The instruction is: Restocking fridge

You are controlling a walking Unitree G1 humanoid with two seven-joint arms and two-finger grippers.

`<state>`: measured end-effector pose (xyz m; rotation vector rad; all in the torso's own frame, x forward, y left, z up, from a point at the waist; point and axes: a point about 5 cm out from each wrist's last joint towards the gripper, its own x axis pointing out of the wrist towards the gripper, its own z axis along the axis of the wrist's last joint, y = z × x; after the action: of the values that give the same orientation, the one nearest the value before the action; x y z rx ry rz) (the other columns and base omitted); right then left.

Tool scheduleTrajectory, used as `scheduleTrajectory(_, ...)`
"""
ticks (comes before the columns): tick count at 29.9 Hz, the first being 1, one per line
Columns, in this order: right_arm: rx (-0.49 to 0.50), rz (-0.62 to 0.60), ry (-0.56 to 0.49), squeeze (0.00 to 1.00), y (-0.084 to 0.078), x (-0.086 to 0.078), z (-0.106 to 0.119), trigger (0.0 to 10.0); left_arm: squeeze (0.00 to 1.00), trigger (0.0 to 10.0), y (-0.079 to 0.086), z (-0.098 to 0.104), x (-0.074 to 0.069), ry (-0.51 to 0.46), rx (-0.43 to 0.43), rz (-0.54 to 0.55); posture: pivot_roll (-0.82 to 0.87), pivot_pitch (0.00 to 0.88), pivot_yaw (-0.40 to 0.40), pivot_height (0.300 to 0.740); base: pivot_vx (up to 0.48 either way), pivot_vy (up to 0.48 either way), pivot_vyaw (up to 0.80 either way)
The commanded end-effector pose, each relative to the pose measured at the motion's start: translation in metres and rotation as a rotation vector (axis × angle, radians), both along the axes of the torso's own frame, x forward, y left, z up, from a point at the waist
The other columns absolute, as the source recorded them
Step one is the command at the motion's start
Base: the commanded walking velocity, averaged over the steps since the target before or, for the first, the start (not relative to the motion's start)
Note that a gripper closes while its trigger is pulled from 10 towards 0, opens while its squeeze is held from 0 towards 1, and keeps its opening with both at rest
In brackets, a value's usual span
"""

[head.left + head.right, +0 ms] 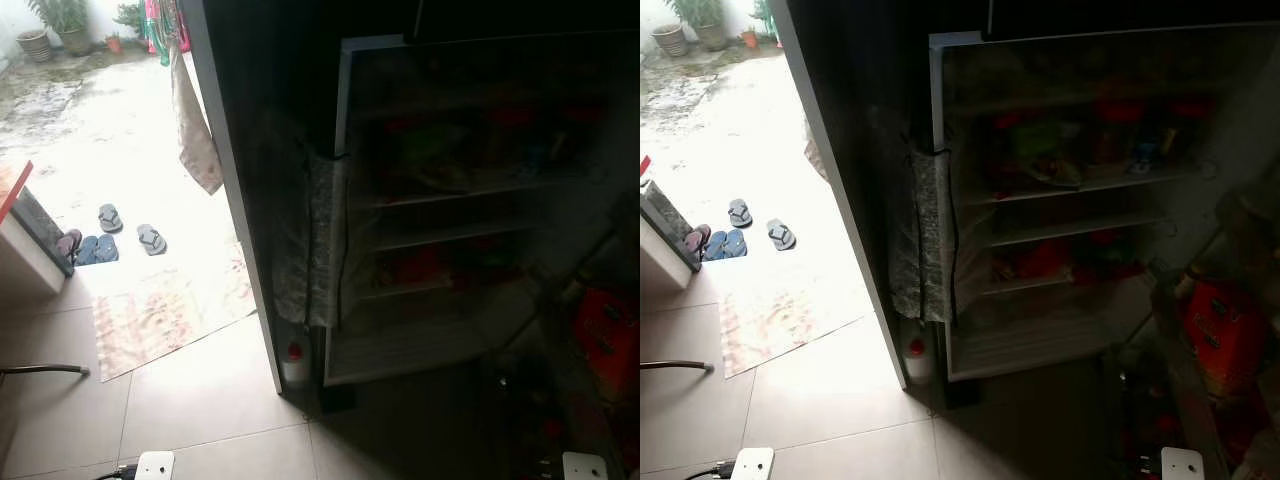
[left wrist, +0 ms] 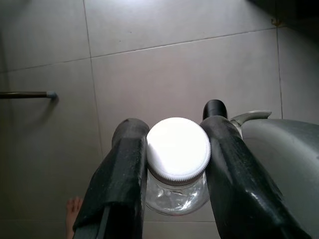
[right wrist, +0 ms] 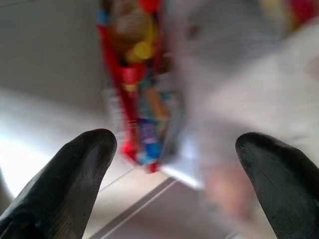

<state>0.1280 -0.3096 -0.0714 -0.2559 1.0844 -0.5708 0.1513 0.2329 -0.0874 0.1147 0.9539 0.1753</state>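
My left gripper (image 2: 177, 130) is shut on a clear bottle with a white ribbed cap (image 2: 178, 148), held above the grey floor tiles. My right gripper (image 3: 175, 147) is open, its two black fingertips (image 3: 84, 159) wide apart. Beyond them is a blurred, red-edged holder full of colourful items with pale wrapping beside it. The fridge (image 1: 1070, 200) stands open ahead in deep shade. Its shelves hold red and green items that are hard to make out. A red carton (image 1: 1218, 335) sits in the door rack at the right.
An open doorway on the left leads to a bright yard with sandals (image 1: 110, 235) and a patterned mat (image 1: 165, 315). A small red-capped bottle (image 1: 294, 362) stands at the fridge's foot. A thin metal leg (image 1: 45, 371) juts in at the left. Bare toes (image 2: 74, 205) rest on the tiles.
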Motion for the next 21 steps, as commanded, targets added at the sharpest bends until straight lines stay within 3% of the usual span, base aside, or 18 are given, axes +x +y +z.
scheduleTrajectory(1,0.079,0.005,-0.036,0.0,0.012,0.006,-0.004,10.0,0.0,10.0,0.002,0.0,-0.002,0.015,0.013,-0.021,0.03,0.058,0.004,0.74,0.0,0.0,0.0)
scheduleTrajectory(2,0.159,0.062,-0.068,0.0,0.028,0.015,-0.007,10.0,0.0,10.0,0.002,0.0,-0.002,0.014,0.014,-0.021,0.03,0.057,0.004,0.74,0.0,0.0,0.0)
scheduleTrajectory(8,0.181,0.082,-0.076,0.0,0.033,0.018,-0.007,10.0,0.0,10.0,0.002,0.0,-0.002,0.014,0.014,-0.021,0.03,0.057,0.004,0.74,0.0,0.0,0.0)
scheduleTrajectory(9,0.307,0.224,-0.086,0.0,0.066,0.036,-0.011,10.0,0.0,10.0,0.003,0.0,-0.002,0.017,0.015,-0.014,0.05,0.053,0.009,0.74,0.0,0.0,0.0)
scheduleTrajectory(11,0.358,0.311,-0.081,0.0,0.083,0.046,-0.011,10.0,0.0,10.0,0.004,0.0,-0.003,0.017,0.016,-0.01,0.04,0.053,0.009,0.74,0.0,0.0,0.0)
scheduleTrajectory(16,0.361,0.386,-0.084,0.0,0.09,0.052,-0.009,10.0,0.0,10.0,0.006,0.001,-0.002,0.009,0.022,-0.006,0.04,0.049,0.006,0.74,0.0,0.0,0.0)
scheduleTrajectory(18,0.398,0.409,-0.08,0.0,0.101,0.051,-0.012,10.0,0.0,10.0,0.007,0.004,0.003,-0.024,0.024,-0.003,0.03,0.04,0.006,0.74,0.0,0.0,0.0)
scheduleTrajectory(21,0.418,0.37,-0.093,0.0,0.104,0.048,-0.013,10.0,0.0,10.0,0.005,0.005,0.007,-0.049,0.013,-0.002,0.04,0.035,0.008,0.74,0.0,0.0,0.0)
